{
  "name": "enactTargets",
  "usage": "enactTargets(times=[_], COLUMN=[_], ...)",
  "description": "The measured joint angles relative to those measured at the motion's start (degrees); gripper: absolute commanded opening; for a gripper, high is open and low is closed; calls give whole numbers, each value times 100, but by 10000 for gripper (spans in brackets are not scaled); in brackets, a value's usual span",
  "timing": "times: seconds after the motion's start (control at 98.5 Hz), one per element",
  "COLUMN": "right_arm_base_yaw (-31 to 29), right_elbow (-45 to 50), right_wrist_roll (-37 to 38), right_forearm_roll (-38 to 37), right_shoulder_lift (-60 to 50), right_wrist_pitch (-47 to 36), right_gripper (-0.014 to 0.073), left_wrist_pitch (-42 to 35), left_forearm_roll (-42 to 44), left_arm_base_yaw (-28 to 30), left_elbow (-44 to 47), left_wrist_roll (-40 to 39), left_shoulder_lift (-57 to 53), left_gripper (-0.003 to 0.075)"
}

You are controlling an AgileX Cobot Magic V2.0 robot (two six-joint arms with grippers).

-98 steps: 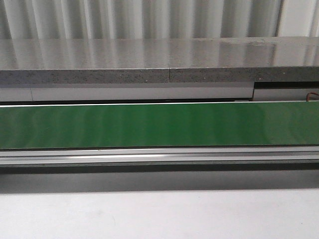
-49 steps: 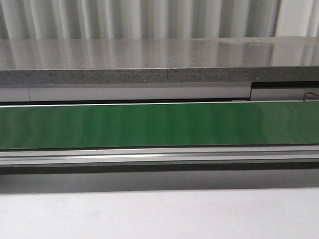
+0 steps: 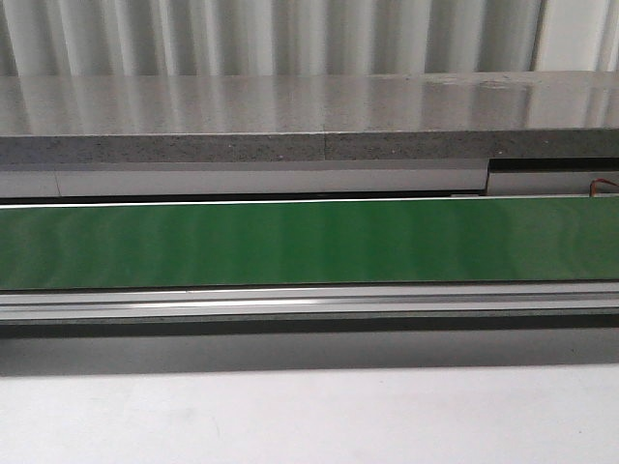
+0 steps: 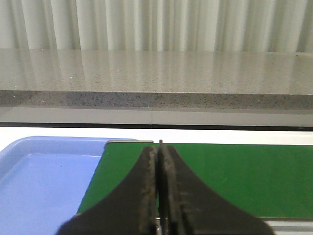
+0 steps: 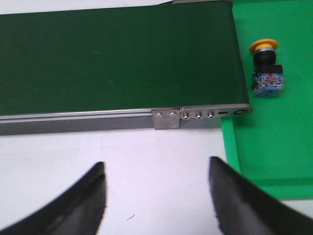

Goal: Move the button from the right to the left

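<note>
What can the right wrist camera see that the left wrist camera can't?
Only the right wrist view shows the button lying on a green tray, and the open right gripper. Only the left wrist view shows a blue tray, the grey counter and the shut left gripper. Both show the dark green conveyor belt.

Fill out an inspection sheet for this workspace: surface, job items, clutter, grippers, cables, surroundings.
Surface: white tabletop with a dark green conveyor belt across it.
Job's things: the button lies on its side in a bright green tray, beyond the belt's end; a blue tray sits at the other end.
Clutter: nothing seen.
Grippers: left gripper shut, empty; right gripper open, empty, short of the button.
Cables: a thin reddish wire behind the belt, far right.
Surroundings: grey speckled ledge, corrugated wall.
</note>
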Motion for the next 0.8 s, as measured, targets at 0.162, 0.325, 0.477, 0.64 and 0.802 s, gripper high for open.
enactTargets(times=[0.162,0.325,0.477,0.64,0.802], right_arm_base_yaw=[0,0,0,-252,-916], right_elbow=[-25,-434,-1052,-1607,-1963], right_wrist_roll=[211,607,700,707,610], right_forearm_roll=[-21,-307,-710,-791,-791], right_shoulder_lift=[7,420,1303,2242,2861], right_wrist_pitch=[-35,4,147,108,-32], right_gripper=[629,629,629,629,629], left_wrist_pitch=[0,0,0,0,0], left_forearm_roll=[0,0,0,0,0], left_arm_base_yaw=[0,0,0,0,0], left_elbow=[0,0,0,0,0], left_wrist_roll=[0,0,0,0,0], left_shoulder_lift=[0,0,0,0,0], left_gripper=[-20,-20,-20,-20,-20])
